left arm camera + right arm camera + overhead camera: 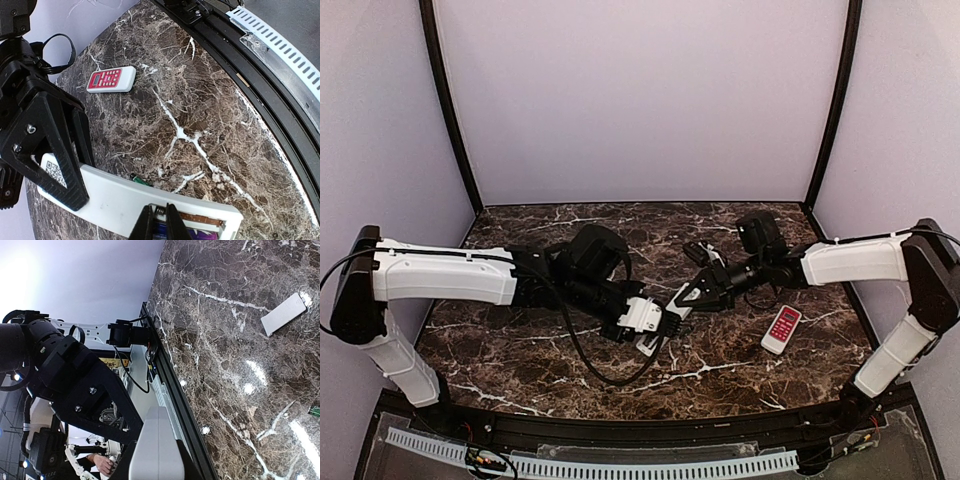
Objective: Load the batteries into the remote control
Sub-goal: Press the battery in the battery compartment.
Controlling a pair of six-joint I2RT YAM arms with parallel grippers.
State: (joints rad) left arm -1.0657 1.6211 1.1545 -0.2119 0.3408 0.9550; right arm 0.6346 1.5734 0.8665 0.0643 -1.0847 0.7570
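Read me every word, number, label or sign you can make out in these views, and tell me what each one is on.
No text reads clearly.
The QR-code sticker on the long slim white remote control: a code pattern only, no readable words.
The buttons of the short red-and-white remote: markings too small to read.
The yellow label in the background of the right wrist view: blurred, unreadable.

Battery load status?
Done: cover is off, lying on the table. In hand: right gripper clamps the remote control; left gripper sits at its open bay, where a bluish battery shows. Left: seat cells fully, maybe the small green item beside the remote, then refit cover.
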